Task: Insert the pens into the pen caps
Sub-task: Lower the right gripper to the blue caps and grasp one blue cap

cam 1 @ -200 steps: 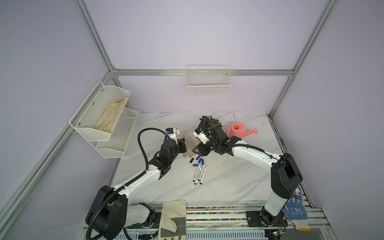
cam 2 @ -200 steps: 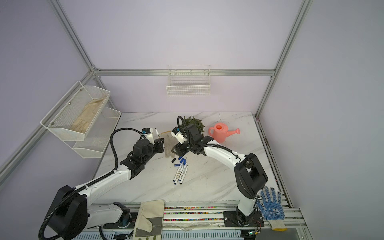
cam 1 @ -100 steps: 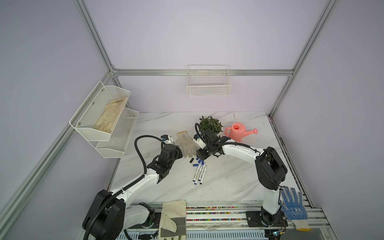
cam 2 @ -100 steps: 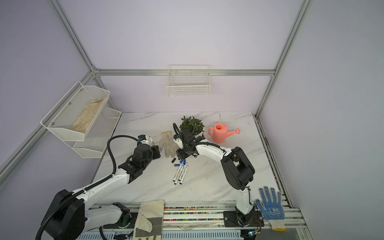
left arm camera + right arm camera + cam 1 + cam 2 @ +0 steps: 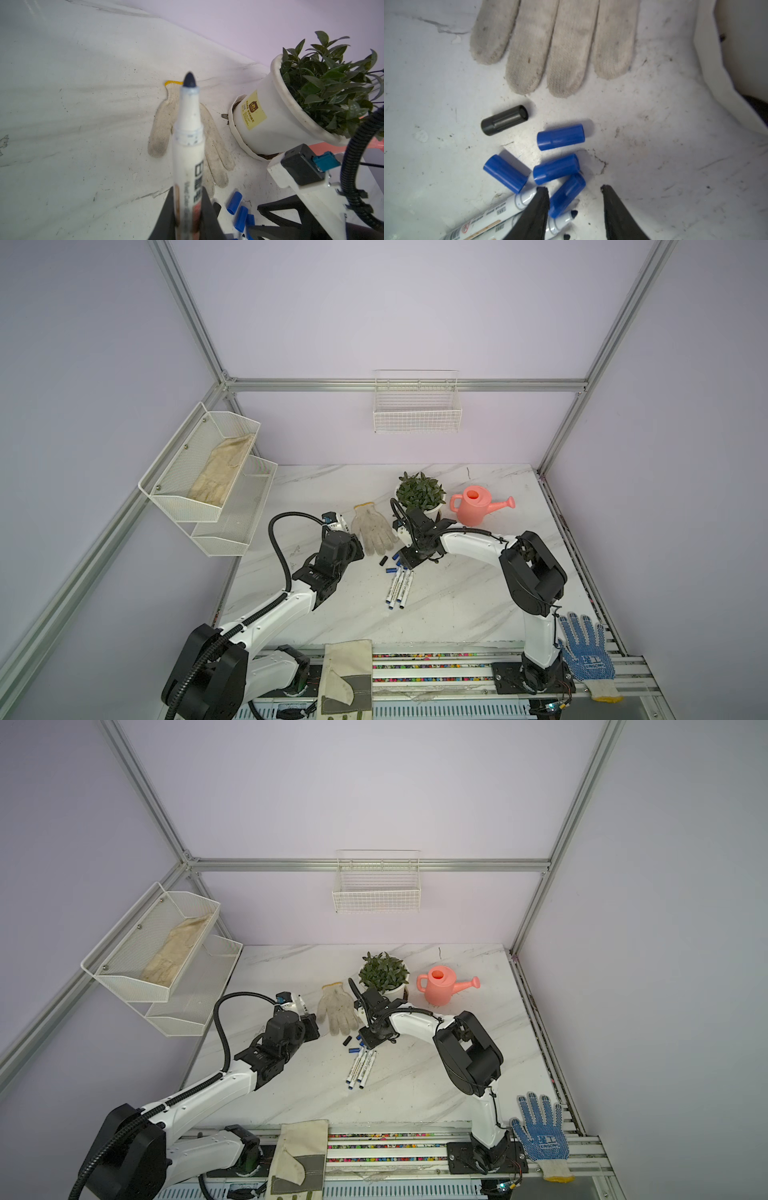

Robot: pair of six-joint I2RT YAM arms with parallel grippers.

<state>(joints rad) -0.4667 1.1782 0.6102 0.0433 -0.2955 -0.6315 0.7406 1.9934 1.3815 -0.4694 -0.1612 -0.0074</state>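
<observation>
- My left gripper is clamped tight on one pen. It's uncapped, and the dark tip sticks out over the white glove.
- The right gripper is down low at the counter with its jaws apart. A blue cap lies between them, touching one finger and clear of the other.
- Three more blue caps and the black cap lie loose around mid-counter, just off the glove's fingertips.
- The loose pens lie side by side on the front-edge side of the caps, tips toward them.
</observation>
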